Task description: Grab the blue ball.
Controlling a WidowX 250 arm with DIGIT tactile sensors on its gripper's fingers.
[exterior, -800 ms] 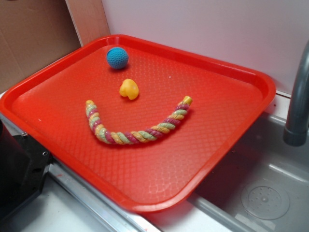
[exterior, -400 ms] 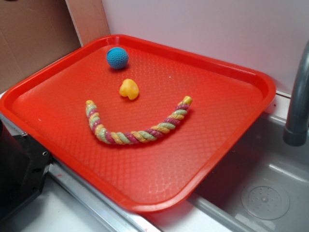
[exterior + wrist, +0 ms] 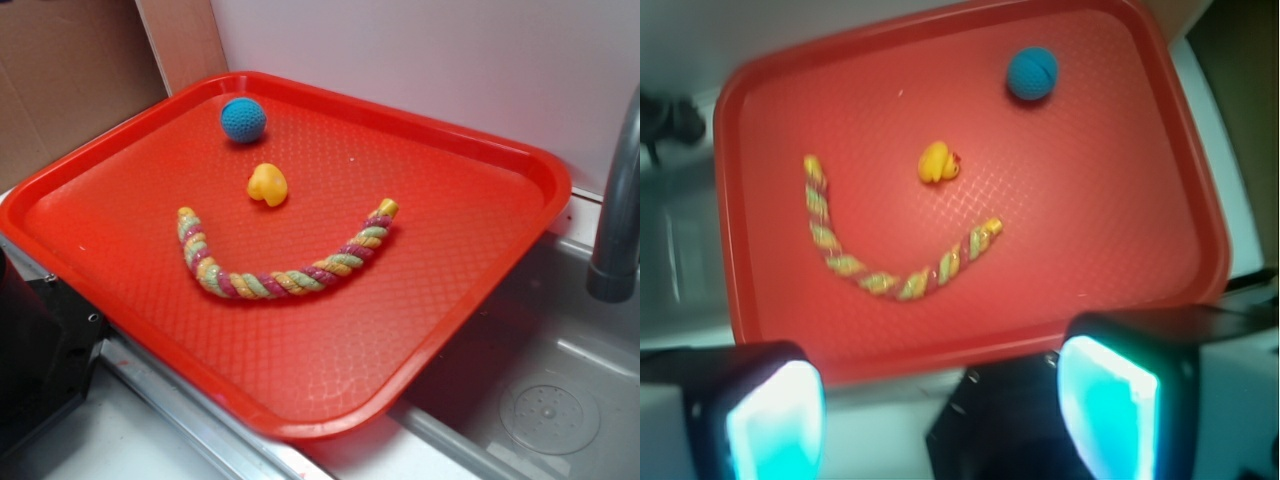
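Item: blue ball (image 3: 243, 119), knitted, turquoise. Resting loose on the red tray (image 3: 480, 250), near its far corner in the exterior view; upper right of the tray in the wrist view (image 3: 1032, 73). Apart from every other item, with open tray floor all around, so approachable from above without crowding.

Item: yellow toy (image 3: 267, 184). Near the middle of the tray, between ball and rope, touching neither. Likely the closest thing to be mistaken or bumped on the way in.

Item: rope (image 3: 285, 262), twisted, multicoloured. Laid in a shallow curve below the yellow toy, well apart from the ball.

Item: jaws (image 3: 940, 405). Seen only in the wrist view, spread wide, holding nothing, raised well above the tray and set back over its near edge; both fingers (image 3: 775, 420) blurred in the foreground. Placement suited to surveying the whole tray before committing.

Status, judged: approach not yet begun; grasp not yet made.

Also present: sink (image 3: 550, 400) and faucet (image 3: 615, 220) to the right.
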